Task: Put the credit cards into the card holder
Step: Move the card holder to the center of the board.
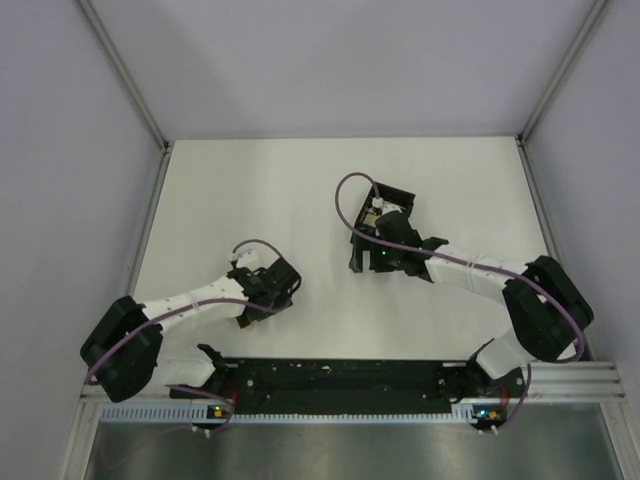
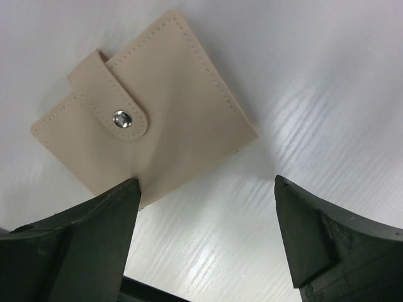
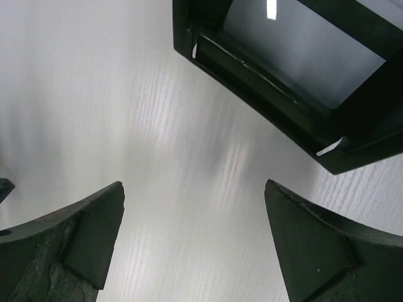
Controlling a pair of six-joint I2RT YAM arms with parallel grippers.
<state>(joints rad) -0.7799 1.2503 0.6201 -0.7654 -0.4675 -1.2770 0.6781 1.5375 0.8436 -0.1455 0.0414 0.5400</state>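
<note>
The card holder is a flat tan sleeve with a strap and a metal snap, shut, lying on the white table in the left wrist view. My left gripper is open and empty just short of it; its left fingertip overlaps the holder's near corner. In the top view the left gripper covers the holder. My right gripper is open and empty over bare table, near the black tray. No credit card shows clearly; two thin white slivers sit at the tray's rim.
The black square open tray stands right of the table's middle, partly under my right gripper. Grey walls and metal rails bound the table at the back and both sides. A black rail holding the arm bases runs along the near edge.
</note>
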